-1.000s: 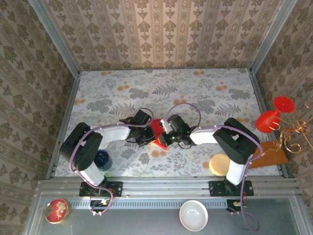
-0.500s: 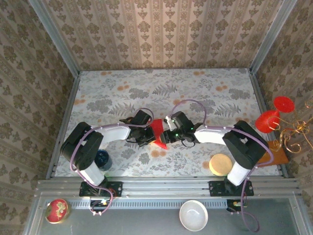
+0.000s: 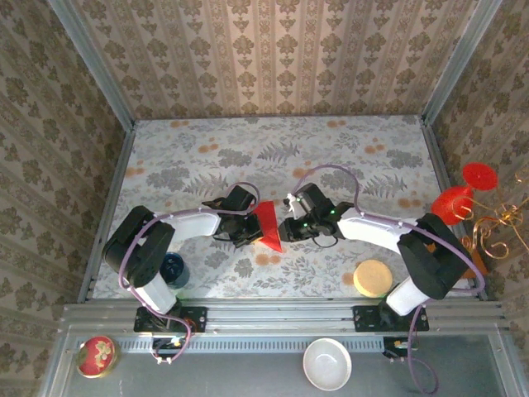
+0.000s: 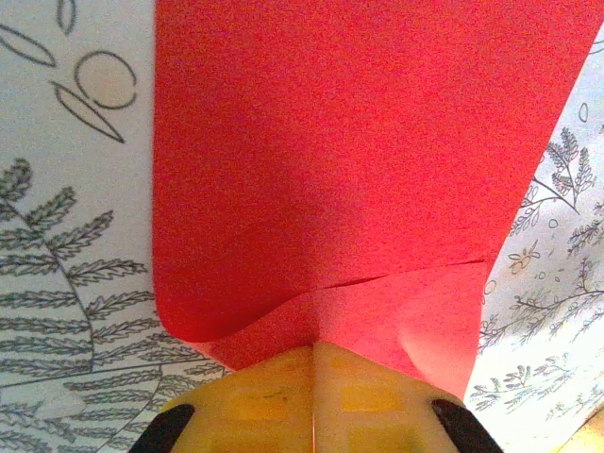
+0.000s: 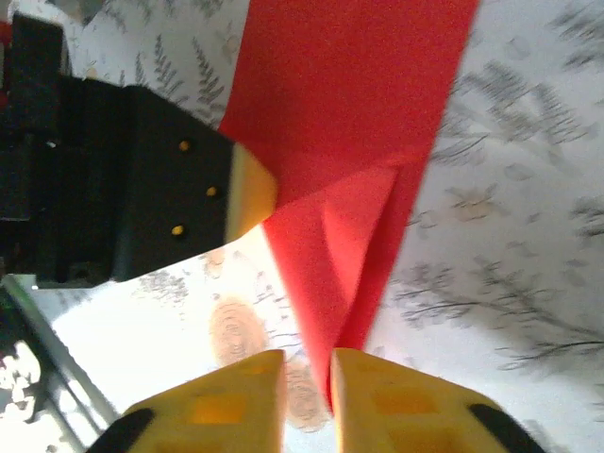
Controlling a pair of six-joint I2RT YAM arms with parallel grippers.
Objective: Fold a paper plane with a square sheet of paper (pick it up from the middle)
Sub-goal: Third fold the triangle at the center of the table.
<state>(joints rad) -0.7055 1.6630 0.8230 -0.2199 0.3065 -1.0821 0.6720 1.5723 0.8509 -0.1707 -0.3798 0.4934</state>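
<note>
The square sheet of paper (image 3: pixel 266 225) is bright red, folded over on itself, and lying on the table between the two arms. My left gripper (image 3: pixel 250 227) is shut on its near edge, the yellow fingers (image 4: pixel 264 396) pressed together over a folded flap of the sheet of paper (image 4: pixel 359 170). My right gripper (image 3: pixel 283 231) comes in from the right. In the right wrist view the pointed lower end of the sheet of paper (image 5: pixel 330 274) lies beyond the narrow gap of my right gripper (image 5: pixel 309 377), touching neither finger. The paper plane is still being folded.
A dark blue cup (image 3: pixel 172 267) stands by the left arm's base and a tan round disc (image 3: pixel 372 277) by the right one. Red round glasses (image 3: pixel 463 194) and gold wire hang past the right wall. A white bowl (image 3: pixel 326 364) and a red tin (image 3: pixel 97 354) sit below the rail.
The right gripper let go of the paper, opened wide, then narrowed to a small gap clear of the paper. The right arm's elbow swung to the right. The left arm stayed put.
</note>
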